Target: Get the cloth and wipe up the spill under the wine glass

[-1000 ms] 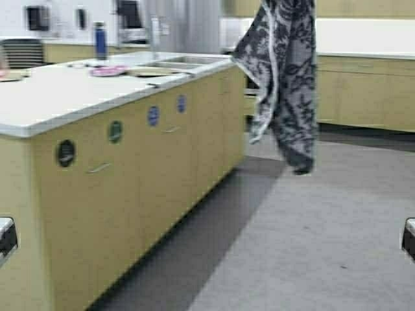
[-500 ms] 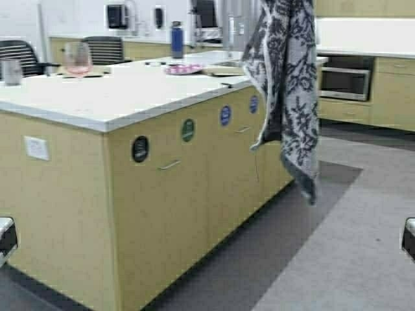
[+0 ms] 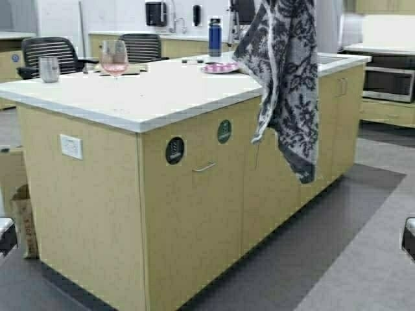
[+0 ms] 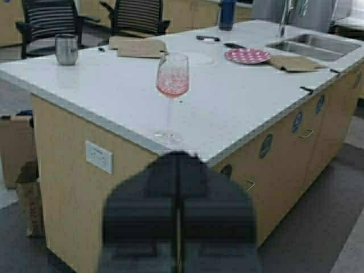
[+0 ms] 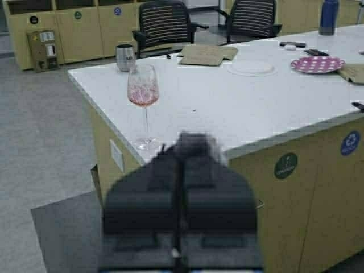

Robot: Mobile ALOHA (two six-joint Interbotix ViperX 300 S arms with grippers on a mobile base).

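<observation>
Cloth (image 3: 285, 78), soft and limp with dark flowers, hangs in the air just past the counter (image 3: 149, 97), a smooth white top. Wine glass (image 3: 115, 57), tall, thin-stemmed and pink, stands on that counter near its corner. Left gripper (image 4: 179, 213) and right gripper (image 5: 181, 210) are both pinched closed with nothing between their fingers.

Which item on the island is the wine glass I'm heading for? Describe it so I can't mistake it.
Find the large island counter with the white top. The wine glass stands near its corner above the wall outlet. It is the tall clear stemmed one with a pinkish bowl, unlike the short steel mug nearby.
</observation>
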